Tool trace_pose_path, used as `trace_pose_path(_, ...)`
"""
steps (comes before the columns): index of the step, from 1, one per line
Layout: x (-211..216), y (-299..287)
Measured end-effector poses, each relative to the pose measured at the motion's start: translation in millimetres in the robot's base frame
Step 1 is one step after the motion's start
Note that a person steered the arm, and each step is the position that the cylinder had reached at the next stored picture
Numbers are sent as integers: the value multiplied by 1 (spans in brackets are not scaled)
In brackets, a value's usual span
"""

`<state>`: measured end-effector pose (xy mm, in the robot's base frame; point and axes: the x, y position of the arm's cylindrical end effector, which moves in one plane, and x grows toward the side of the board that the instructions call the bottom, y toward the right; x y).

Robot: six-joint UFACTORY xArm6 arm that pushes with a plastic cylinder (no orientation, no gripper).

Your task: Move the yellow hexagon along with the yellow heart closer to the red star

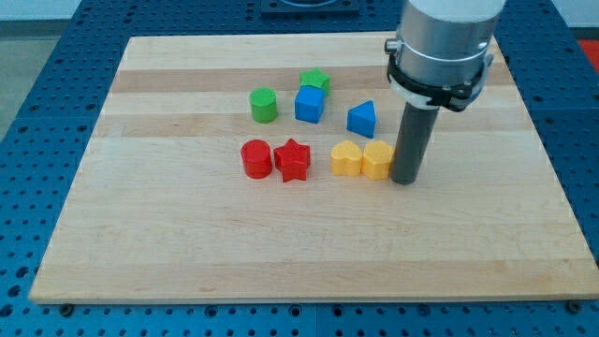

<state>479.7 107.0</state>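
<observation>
The red star [293, 160] lies near the board's middle. To its right sits the yellow heart [346, 159], with a small gap between them. The yellow hexagon [377, 160] touches the heart's right side. My tip [405, 180] stands on the board just right of the yellow hexagon, touching or almost touching it. The rod rises from there to the arm's grey body at the view's top right.
A red cylinder [255, 158] sits against the red star's left. Above are a green cylinder [264, 105], a blue cube [310, 105], a green star [315, 80] behind the cube, and a blue triangular block [362, 119]. The wooden board [140, 234] lies on a blue perforated table.
</observation>
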Motion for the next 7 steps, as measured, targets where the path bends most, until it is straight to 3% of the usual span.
trace_pose_path(7, -24, 16)
